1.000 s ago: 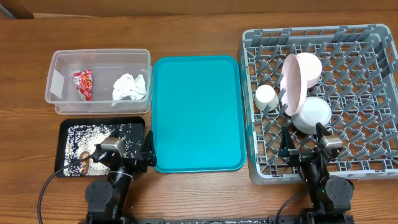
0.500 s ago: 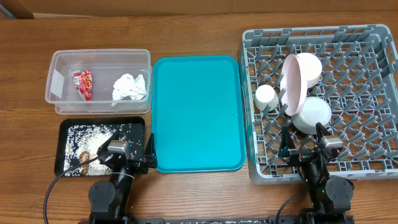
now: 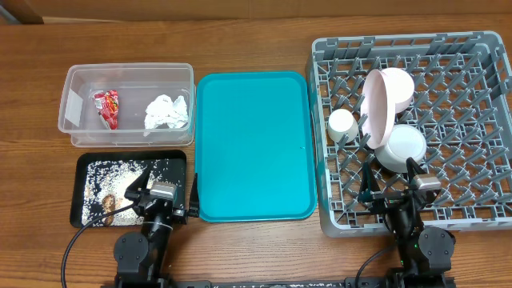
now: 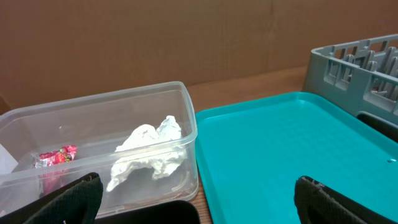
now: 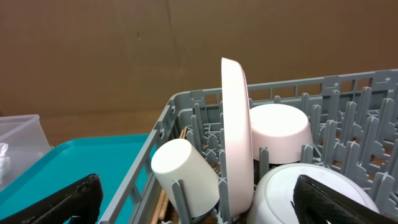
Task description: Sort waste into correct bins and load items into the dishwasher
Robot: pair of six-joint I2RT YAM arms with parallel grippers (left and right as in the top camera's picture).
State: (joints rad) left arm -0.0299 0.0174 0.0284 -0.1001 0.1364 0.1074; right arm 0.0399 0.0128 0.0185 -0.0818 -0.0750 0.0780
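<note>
Sorting looks done: wrapper (image 3: 107,107) and napkin (image 3: 166,112) in the tub (image 3: 128,70) at 10 o'clock, rice (image 3: 120,170) in the black tray (image 3: 80,196) at 8, plate (image 3: 378,112), cup (image 3: 342,123) and bowls (image 3: 402,146) in the rack (image 3: 480,200) at 3, so the left gripper (image 4: 196,182) and right gripper (image 5: 196,183), both open and empty, likely need only park.

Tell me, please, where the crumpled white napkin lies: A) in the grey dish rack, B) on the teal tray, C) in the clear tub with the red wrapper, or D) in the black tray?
C, since the overhead view shows the napkin inside the clear tub, beside the red wrapper.
</note>
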